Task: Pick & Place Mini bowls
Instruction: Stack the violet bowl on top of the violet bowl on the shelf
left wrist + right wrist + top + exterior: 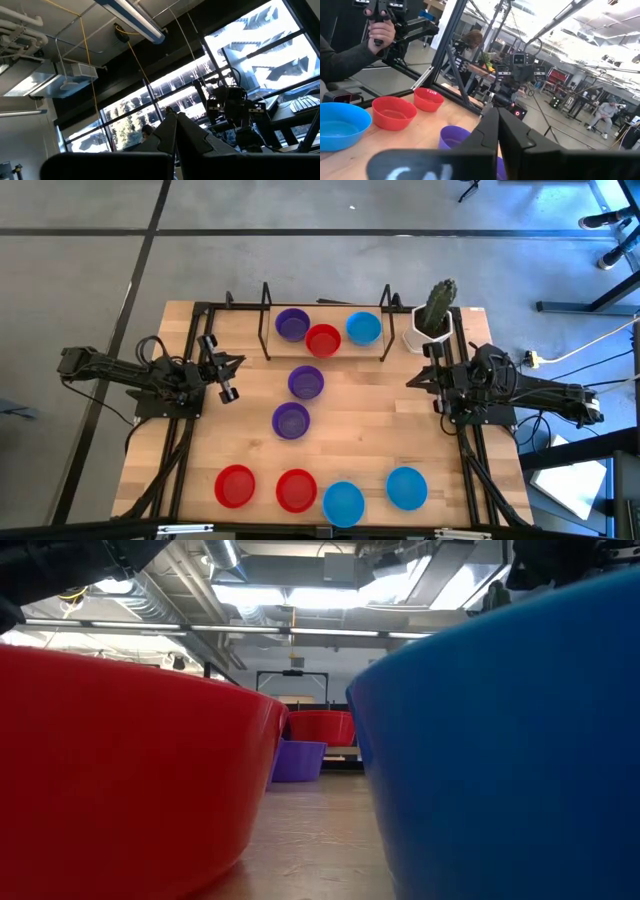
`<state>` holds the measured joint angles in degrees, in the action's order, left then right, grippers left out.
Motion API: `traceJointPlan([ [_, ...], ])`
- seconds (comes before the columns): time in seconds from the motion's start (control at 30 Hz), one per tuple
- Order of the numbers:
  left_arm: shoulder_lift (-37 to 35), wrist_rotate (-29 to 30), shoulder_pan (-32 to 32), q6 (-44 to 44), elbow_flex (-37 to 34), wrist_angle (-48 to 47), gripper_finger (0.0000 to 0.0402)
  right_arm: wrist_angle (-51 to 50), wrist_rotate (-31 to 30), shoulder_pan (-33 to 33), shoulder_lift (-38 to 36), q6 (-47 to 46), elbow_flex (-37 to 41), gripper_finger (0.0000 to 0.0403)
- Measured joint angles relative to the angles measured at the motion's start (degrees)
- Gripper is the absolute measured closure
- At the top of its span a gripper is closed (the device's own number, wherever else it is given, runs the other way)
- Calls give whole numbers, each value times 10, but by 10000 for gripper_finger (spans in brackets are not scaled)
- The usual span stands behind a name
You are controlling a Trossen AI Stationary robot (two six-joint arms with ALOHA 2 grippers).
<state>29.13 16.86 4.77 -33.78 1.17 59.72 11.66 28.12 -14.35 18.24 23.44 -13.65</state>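
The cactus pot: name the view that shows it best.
The high view: the white cactus pot stands whole at the table's far right corner, by the rack. The low view is blocked by bowls, and neither wrist view shows it clearly.

A grey concrete floor (300,270) crossed by dark seams surrounds the wooden desk (370,430), while long ceiling lights (132,20), exposed ducts (75,75) and tall windows (260,55) fill the room beyond.

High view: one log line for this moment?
left gripper: shut, empty, left edge | right gripper: shut, empty, right edge | mini bowls: all on table or shelf, none held
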Motion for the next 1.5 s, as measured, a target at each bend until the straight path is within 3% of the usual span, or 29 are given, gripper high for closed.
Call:
traceJointPlan([
  [0.87,0,0,0,1,0,0,395,3,2,0,0,2,0,387],
  [1.13,0,0,0,1,0,0,395,-5,90,0,14,-6,0,399],
  [1.5,0,-15,0,0,0,0,397,46,44,1,74,-5,0,399],
])
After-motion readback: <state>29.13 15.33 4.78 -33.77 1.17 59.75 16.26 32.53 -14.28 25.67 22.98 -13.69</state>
